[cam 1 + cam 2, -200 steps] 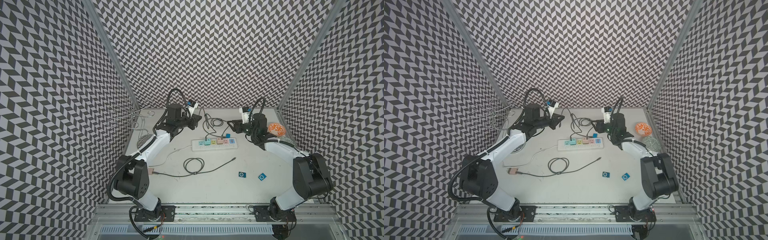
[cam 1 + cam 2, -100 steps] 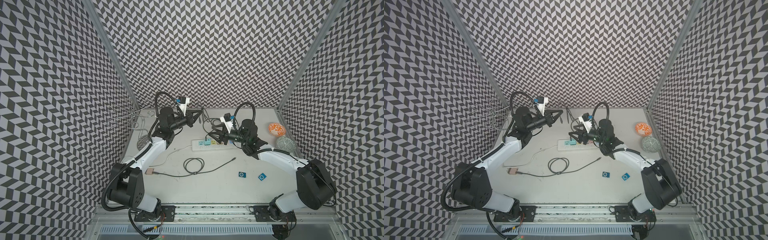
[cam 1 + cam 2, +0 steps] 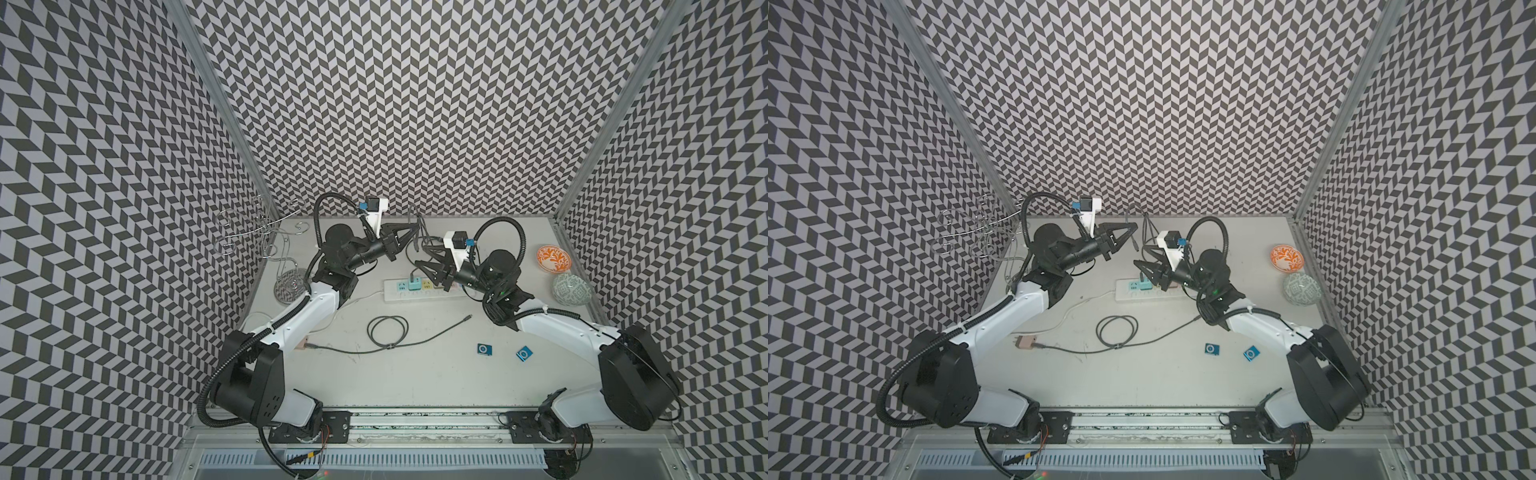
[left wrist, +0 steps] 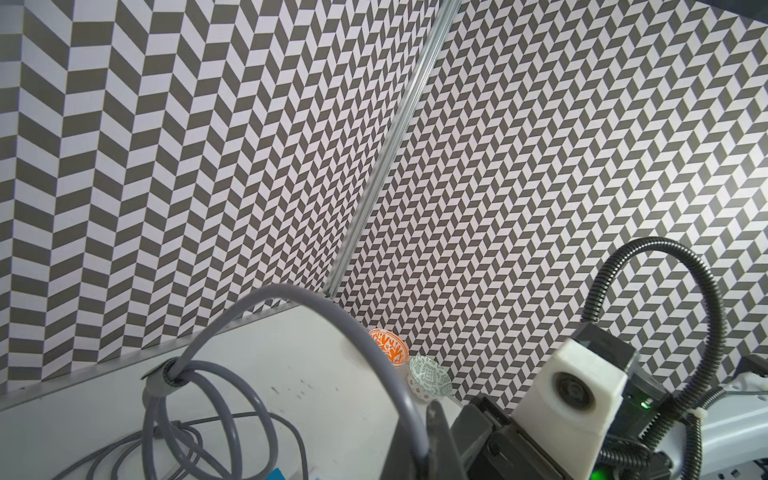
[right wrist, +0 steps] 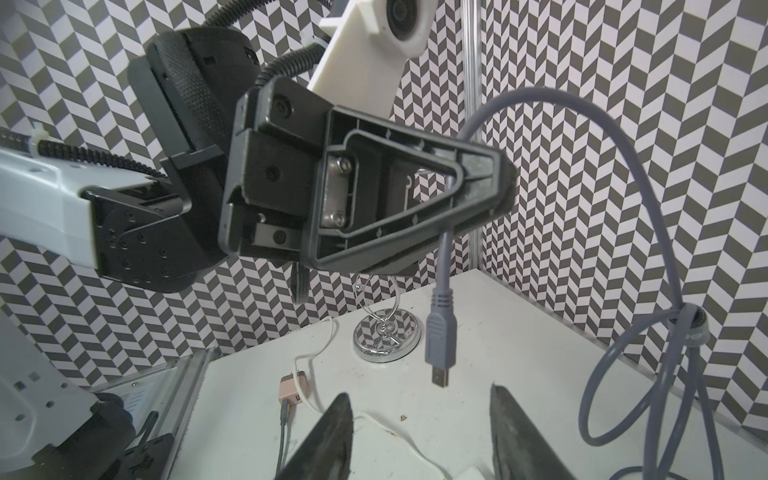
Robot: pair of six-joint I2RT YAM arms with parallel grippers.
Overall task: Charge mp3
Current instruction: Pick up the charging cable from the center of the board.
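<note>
Blue mp3 players flat toward front-right corner of table; judged light, slippery, best pinched by sides. Right gripper spread open beneath dangling plug. Farther back, left gripper clamped on limp grey cable.

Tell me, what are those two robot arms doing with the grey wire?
The left gripper has its jaws shut on a grey cable, so the small plug at its end dangles in the air. The right gripper sits just in front of that plug with open jaws, holding nothing. The blue mp3 players lie untouched on the table, with nothing plugged into them yet.
</note>
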